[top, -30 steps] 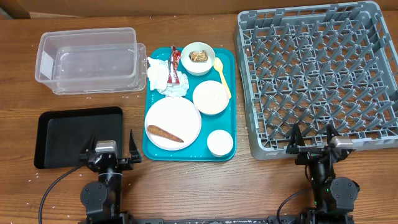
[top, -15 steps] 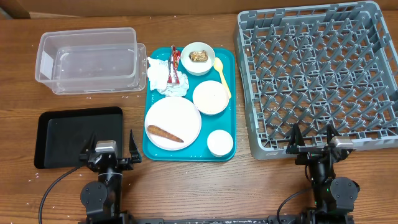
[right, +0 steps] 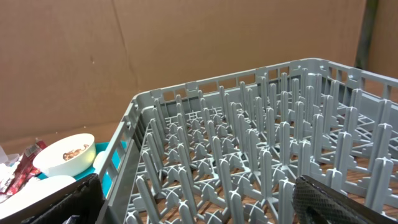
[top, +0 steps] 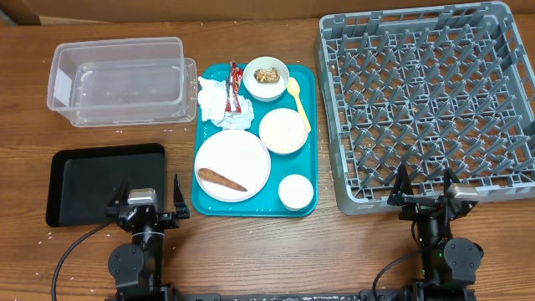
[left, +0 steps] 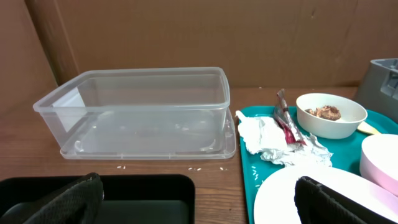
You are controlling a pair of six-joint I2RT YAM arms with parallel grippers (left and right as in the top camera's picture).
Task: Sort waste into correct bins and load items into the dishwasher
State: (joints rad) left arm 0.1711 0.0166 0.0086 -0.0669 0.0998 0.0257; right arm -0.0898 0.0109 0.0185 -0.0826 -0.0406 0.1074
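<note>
Both grippers sit at the near table edge, jaws spread wide and holding nothing: the left gripper has the black tray just ahead to its left, and the right gripper is at the near rim of the grey dish rack. Ahead-right of the left gripper, the teal serving tray carries first the small cup and the plate with a brown food piece, then the rice bowl and yellow spoon, and farthest the napkin, wrapper and a bowl of brown scraps. The clear tub stands beyond the black tray.
</note>
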